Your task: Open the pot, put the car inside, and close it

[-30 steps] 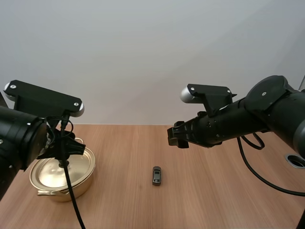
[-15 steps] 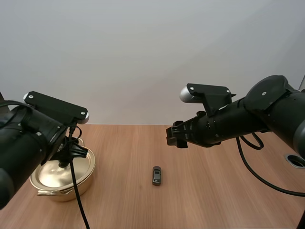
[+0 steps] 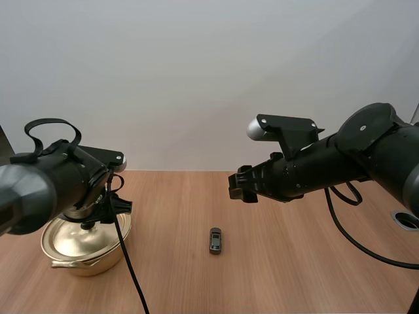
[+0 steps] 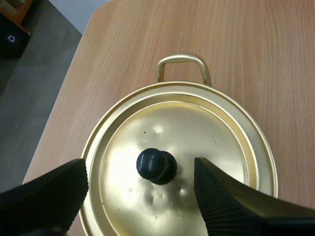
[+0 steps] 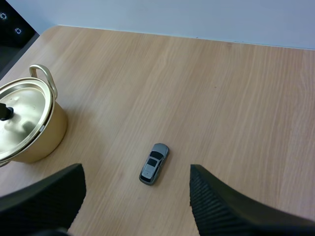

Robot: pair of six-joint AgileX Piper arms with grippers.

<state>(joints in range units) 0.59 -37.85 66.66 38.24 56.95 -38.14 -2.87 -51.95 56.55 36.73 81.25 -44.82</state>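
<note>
A shut pot point(image 3: 85, 247) and a toy car point(image 3: 215, 240), a gripper poised at each.
Lower left, the left gripper point(image 4: 141, 172) hovered spread wide astride the lid point(image 4: 202, 130)'s knob point(image 4: 156, 166), seemingly to lift it; centre frame lay the car, the right gripper point(image 3: 241, 186) gaping beyond.

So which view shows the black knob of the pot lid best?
The left wrist view: from above, the knob shows whole on the lid, between the open fingers of the left claw. In the high view it is small, close under the left arm. In the right wrist view just part is visible.
</note>
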